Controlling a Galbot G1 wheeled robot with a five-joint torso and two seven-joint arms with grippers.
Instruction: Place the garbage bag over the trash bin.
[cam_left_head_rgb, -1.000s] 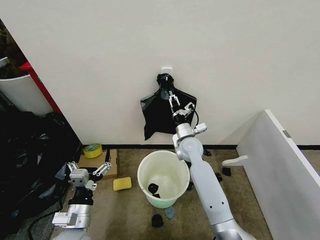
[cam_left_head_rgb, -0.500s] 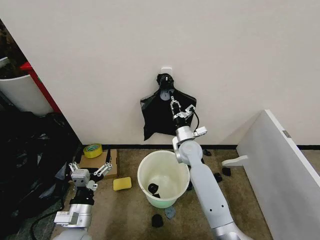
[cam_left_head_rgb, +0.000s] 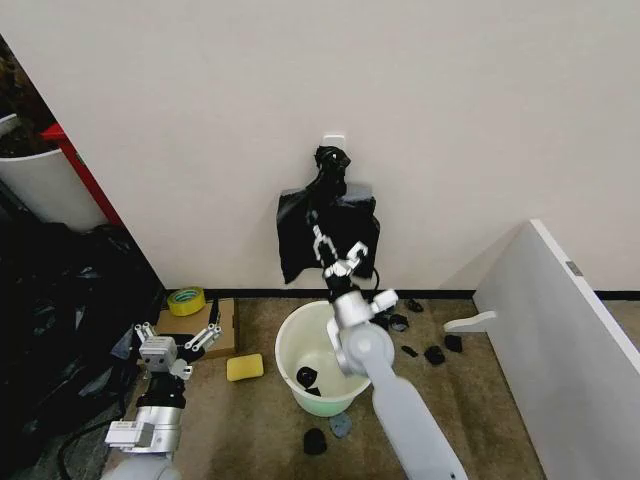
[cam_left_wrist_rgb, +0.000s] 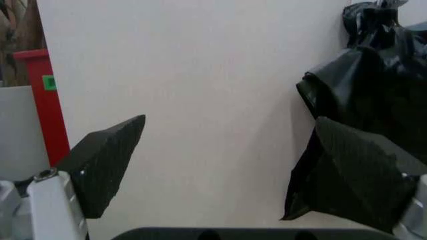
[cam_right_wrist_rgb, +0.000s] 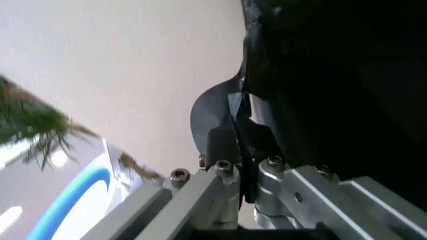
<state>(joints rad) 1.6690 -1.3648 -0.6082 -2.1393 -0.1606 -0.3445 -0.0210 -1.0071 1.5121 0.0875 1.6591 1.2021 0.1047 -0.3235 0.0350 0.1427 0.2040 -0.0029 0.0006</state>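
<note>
Garbage bag (cam_left_head_rgb: 325, 225) hangs on the wall above the trash bin (cam_left_head_rgb: 325, 350) — my right hand (cam_left_head_rgb: 335, 256) pinches it; left hand (cam_left_head_rgb: 180, 338) waits wide, low.

left hand (cam_left_wrist_rgb: 247, 175): fingers spread, empty | garbage bag (cam_left_wrist_rgb: 373, 100): hanging on white wall (cam_left_wrist_rgb: 200, 100)

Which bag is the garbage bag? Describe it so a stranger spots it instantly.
Find the white wall and the small white hook on it. The garbage bag hangs there, directly above the white trash bin: thin, glossy and alone, unlike the black plastic heap on the floor.
</note>
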